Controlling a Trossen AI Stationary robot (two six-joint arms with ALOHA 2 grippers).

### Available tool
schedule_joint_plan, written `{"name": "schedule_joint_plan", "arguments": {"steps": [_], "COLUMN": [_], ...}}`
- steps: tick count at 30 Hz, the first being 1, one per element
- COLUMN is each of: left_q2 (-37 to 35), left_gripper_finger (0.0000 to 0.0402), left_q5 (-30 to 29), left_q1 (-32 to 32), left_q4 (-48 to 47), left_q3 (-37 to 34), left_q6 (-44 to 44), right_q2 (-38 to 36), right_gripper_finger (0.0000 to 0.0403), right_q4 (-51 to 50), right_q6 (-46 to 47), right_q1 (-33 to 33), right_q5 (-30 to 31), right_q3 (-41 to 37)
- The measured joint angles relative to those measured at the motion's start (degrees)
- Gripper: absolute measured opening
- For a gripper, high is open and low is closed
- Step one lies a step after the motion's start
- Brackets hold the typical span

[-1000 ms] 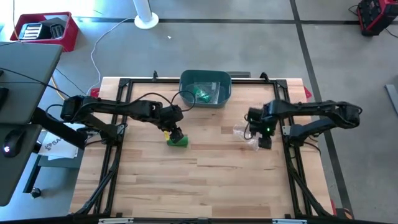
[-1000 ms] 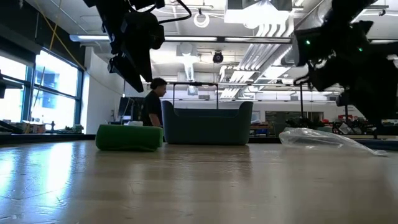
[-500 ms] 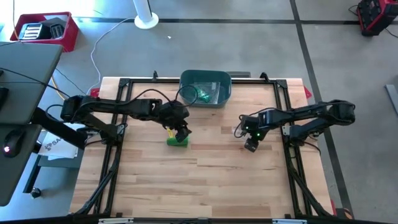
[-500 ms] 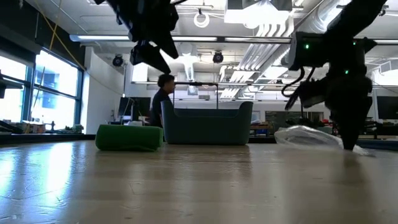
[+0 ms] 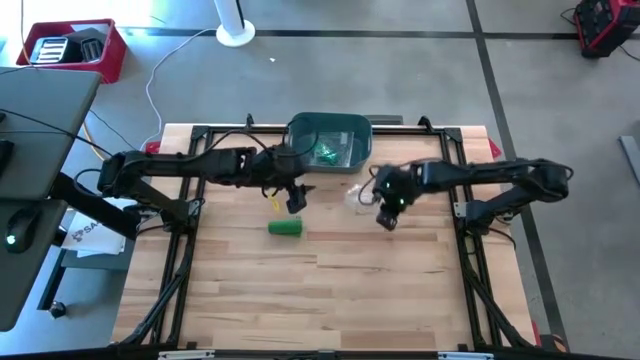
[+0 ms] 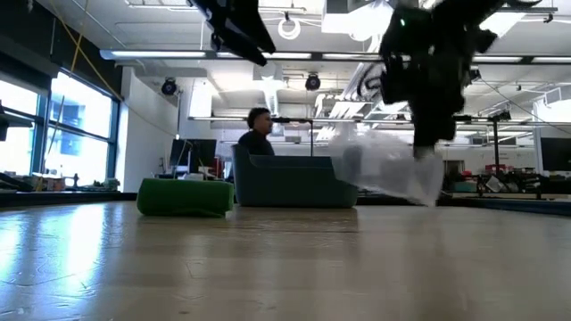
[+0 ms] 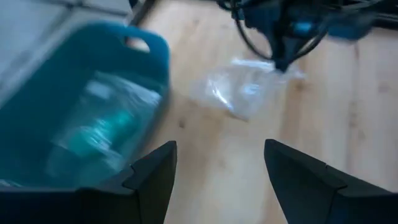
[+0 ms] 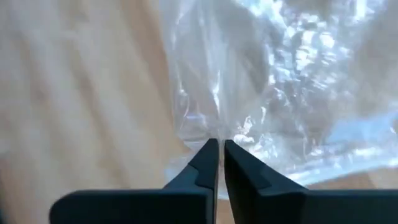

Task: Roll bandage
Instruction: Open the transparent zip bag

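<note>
Two dark arms, matte black links, black cables looped along the upper segments. Left gripper (image 7: 217, 177): two broad, flat black fingers (image 7: 152, 180), angular edges, chamfered tips. Right gripper (image 8: 221, 149): slim black fingers tapering to points, bevelled inner faces. Small green light glowing on right wrist housing (image 5: 398, 203).

On the table lies one green bandage roll (image 5: 285, 227); one clear plastic bag (image 6: 385, 167); one teal bin (image 5: 331, 141); two dark arms reach over it, each with one gripper; one person (image 6: 257, 134) shows in the room behind.
</note>
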Motion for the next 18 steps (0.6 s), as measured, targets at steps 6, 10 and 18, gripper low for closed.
{"name": "schedule_joint_plan", "arguments": {"steps": [6,10,18], "left_q2": [0.0,0.0,0.5], "left_gripper_finger": [0.0234,0.0234,0.0237], "left_q5": [-7.3,-5.2,7.9], "left_q1": [0.6,3.0,6.0], "left_q4": [1.6,8.1,21.8], "left_q3": [3.3,7.2,8.8], "left_q6": [8.9,7.0,13.2], "right_q2": [-2.6,-0.1,7.3], "right_gripper_finger": [0.0003,0.0001,0.0000], "right_q4": [-3.6,-7.5,8.3], "right_q6": [-5.7,-7.7,3.5], "right_q1": [-7.6,-11.6,-17.1], "right_q5": [-12.5,-21.5,-43.3], "right_q3": [14.3,20.4,25.9]}}
